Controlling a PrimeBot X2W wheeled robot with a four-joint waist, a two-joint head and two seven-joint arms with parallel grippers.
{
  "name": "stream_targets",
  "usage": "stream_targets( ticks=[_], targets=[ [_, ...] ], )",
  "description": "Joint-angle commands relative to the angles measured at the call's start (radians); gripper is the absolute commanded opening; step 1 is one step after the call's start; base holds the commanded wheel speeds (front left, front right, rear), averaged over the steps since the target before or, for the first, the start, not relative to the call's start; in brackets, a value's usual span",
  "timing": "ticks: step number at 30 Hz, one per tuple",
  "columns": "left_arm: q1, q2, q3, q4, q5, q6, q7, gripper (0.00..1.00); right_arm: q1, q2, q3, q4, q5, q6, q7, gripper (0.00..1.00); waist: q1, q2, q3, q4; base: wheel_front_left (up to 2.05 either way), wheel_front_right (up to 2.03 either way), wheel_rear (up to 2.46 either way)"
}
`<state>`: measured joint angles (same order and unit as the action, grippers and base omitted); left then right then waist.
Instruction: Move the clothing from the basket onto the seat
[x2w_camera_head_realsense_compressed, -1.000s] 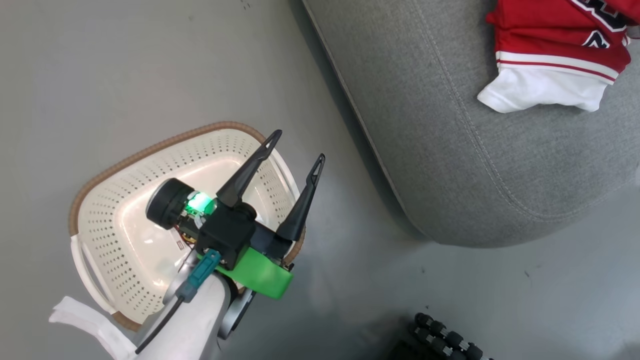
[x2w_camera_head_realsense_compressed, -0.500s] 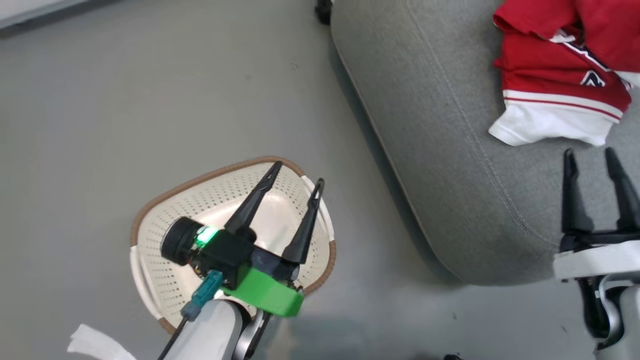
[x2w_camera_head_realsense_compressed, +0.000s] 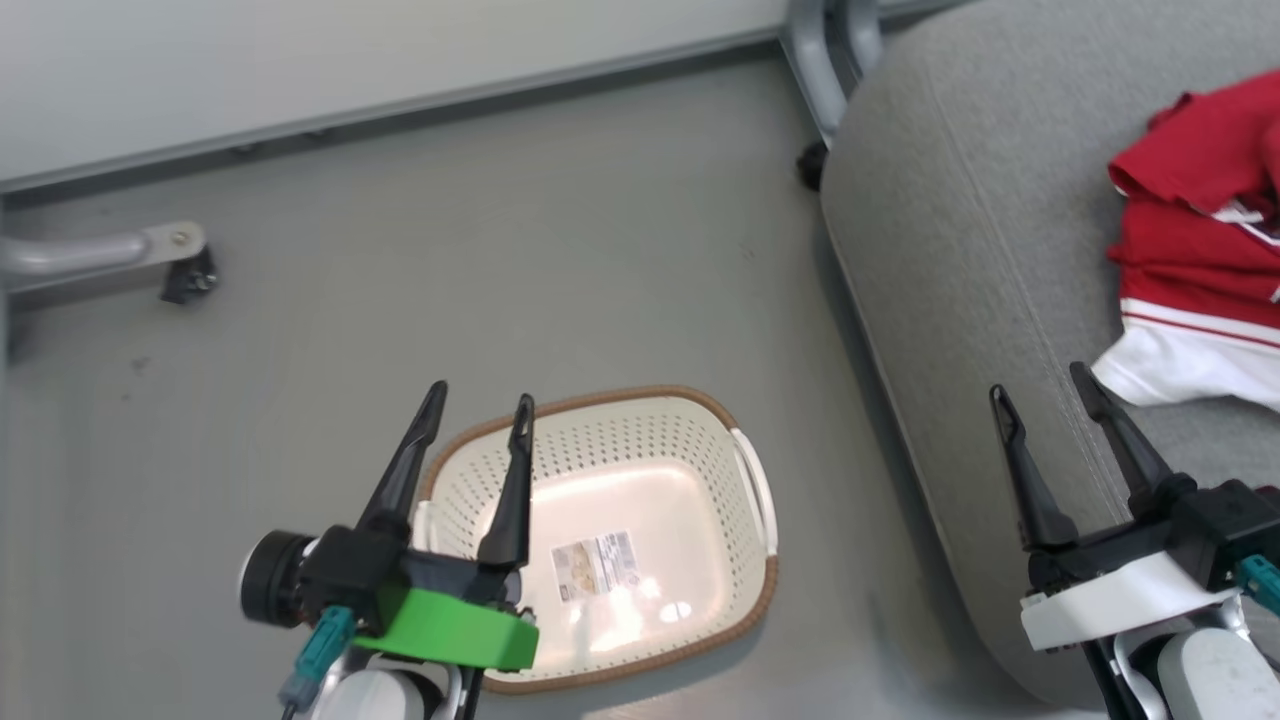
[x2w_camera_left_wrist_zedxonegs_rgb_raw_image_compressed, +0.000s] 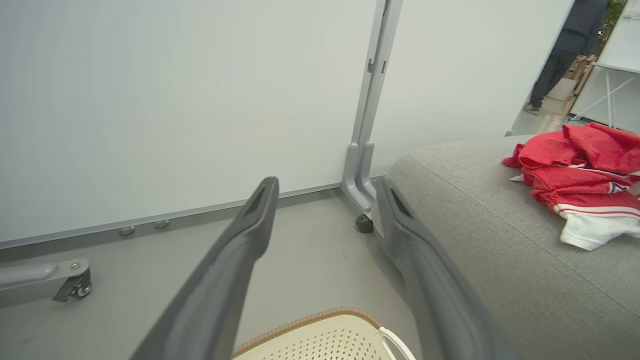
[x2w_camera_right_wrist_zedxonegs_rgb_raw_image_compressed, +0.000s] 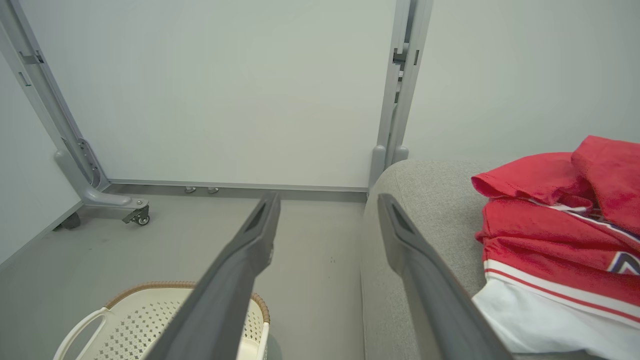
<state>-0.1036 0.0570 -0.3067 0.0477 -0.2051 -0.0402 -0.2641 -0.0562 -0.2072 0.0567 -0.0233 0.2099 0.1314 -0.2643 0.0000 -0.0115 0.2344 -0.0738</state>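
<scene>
Left tool (x2w_camera_head_realsense_compressed: 481, 393) shifted across perforated basket (x2w_camera_head_realsense_compressed: 640, 432), wide, right tool (x2w_camera_head_realsense_compressed: 1038, 380) wide over woven seat (x2w_camera_head_realsense_compressed: 950, 200)

Most likely a lab or test bay rather than a home: white partition panels (x2w_camera_right_wrist_zedxonegs_rgb_raw_image_compressed: 240, 90) on grey castered feet (x2w_camera_right_wrist_zedxonegs_rgb_raw_image_compressed: 135, 214) (office-style dividers), bare grey floor (x2w_camera_head_realsense_compressed: 500, 250), one lone grey seat (x2w_camera_head_realsense_compressed: 950, 250).

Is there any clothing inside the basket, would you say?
No, the basket shows just its label sticker; the clothing lies on the seat.
</scene>
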Motion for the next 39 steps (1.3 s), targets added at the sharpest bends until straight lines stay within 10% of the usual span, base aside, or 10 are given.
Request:
stream_targets(
  ticks=[1, 17, 39],
  targets=[
    [0.033, -0.002, 0.016, -0.006, 0.005, 0.005, 0.0, 1.0, 0.028, 0.006, -0.005, -0.008, -0.007, -0.001, 0.0, 1.0, 0.0, 0.0115, -0.124, 0.122, 0.0, 0.0, 0.0],
    [0.244, -0.007, 0.129, -0.127, 0.04, 0.027, 0.0, 1.0, 0.187, 0.104, -0.049, -0.121, -0.063, -0.001, 0.0, 1.0, 0.0, 0.0115, -0.256, 0.135, 0.0, 0.0, 0.0],
    [0.323, -0.006, 0.092, -0.096, 0.032, 0.05, 0.0, 1.0, 0.261, 0.086, -0.015, -0.102, -0.065, -0.001, 0.0, 1.0, 0.0, 0.0115, -0.326, 0.121, 0.0, 0.0, 0.0]
  ],
)
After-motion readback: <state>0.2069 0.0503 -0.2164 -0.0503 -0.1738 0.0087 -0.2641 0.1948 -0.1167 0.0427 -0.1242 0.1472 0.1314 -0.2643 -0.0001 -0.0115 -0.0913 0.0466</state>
